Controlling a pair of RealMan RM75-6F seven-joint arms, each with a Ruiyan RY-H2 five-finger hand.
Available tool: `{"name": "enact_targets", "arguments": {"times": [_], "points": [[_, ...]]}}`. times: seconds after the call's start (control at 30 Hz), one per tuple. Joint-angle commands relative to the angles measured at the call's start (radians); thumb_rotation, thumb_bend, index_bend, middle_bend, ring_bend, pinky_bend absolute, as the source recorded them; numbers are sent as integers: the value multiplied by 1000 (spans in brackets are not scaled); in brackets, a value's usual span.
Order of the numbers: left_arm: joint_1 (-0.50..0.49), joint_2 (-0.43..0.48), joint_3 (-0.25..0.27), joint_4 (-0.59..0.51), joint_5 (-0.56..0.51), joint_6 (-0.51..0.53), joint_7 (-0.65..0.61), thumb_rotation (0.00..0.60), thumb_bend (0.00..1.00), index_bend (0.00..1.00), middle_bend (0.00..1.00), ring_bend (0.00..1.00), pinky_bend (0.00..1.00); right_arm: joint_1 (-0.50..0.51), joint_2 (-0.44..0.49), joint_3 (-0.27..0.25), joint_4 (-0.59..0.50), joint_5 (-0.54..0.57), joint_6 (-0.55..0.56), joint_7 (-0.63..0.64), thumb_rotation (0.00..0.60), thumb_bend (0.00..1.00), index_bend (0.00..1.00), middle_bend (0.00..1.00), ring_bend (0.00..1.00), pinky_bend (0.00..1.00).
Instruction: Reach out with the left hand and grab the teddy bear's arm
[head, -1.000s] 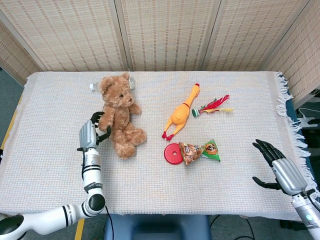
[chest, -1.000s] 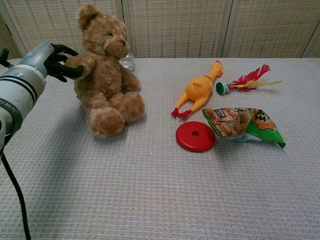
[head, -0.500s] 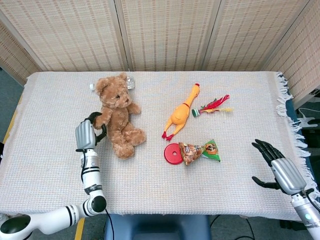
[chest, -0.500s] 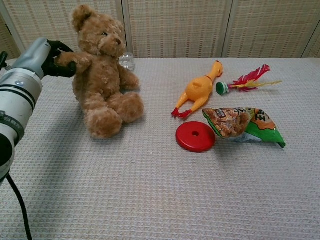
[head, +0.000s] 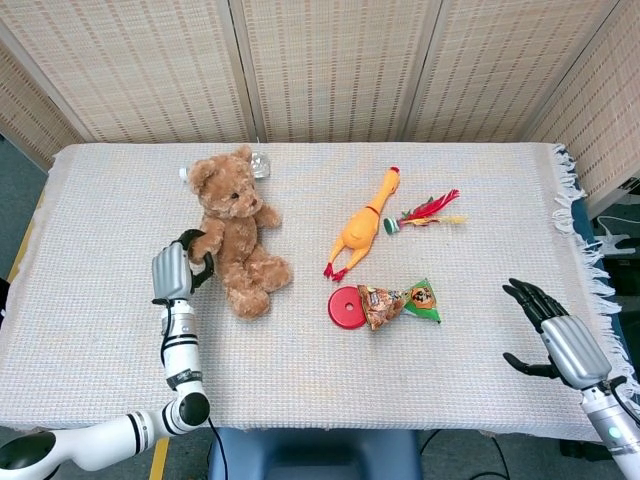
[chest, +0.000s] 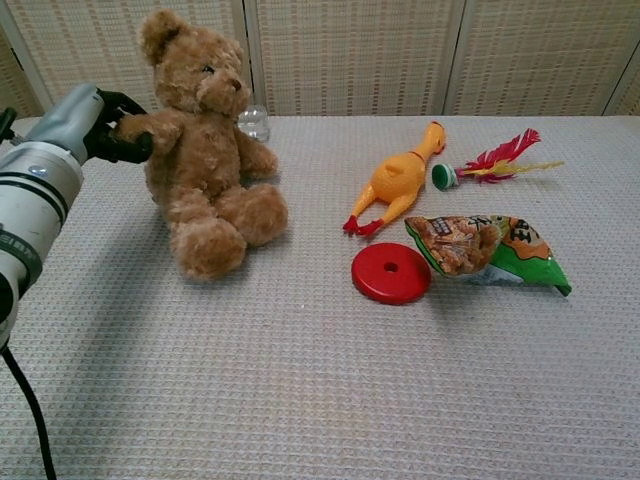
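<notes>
A brown teddy bear (head: 235, 231) (chest: 205, 170) sits upright on the left part of the white cloth. My left hand (head: 177, 266) (chest: 95, 126) grips the bear's outstretched arm (chest: 150, 128), its dark fingers wrapped around the paw end. At the table's front right corner my right hand (head: 556, 333) hovers with its fingers spread and nothing in it. The chest view does not show it.
A yellow rubber chicken (head: 362, 226) (chest: 396, 180), a red feathered toy (head: 427, 213) (chest: 495, 160), a red disc (head: 346, 307) (chest: 391, 272) and a snack bag (head: 398, 300) (chest: 485, 247) lie in the middle. A small clear bottle (head: 260, 164) (chest: 256, 123) lies behind the bear. The cloth's fringed edge (head: 578, 220) runs along the right.
The left hand has closed around the bear's arm and drawn it slightly left, shifting the bear with it. The right hand has stayed put.
</notes>
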Motion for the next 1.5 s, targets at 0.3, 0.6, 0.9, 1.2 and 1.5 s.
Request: {"name": "enact_targets", "arguments": {"times": [0.3,0.6,0.9,1.2,1.5], "points": [[4,30,-13,-74,-107,-39,115,600,538,416,476,375,405,3,1,3,-3,5,-4,-1,600,111,0,0,0,146],[8,12,-1,-42,-40,-9,63,600,538,404,463,372,410,0,0,-1,-1,3,-3,-2,600,112,0,0,0,146],[8,39,-11,-87,-102,-29,130,600,539,408,462,371,435,1,-1,1,-2,7,-5,-5,600,112,0,0,0,146],[11,31,1,-73,-58,-11,103,600,536,407,458,369,431,3,-1,3,-4,9,-6,-6,600,111,0,0,0,146],[11,42,1,-93,-70,-18,117,600,538,421,467,369,431,2,-2,2,-3,10,-8,-9,600,112,0,0,0,146]]}}
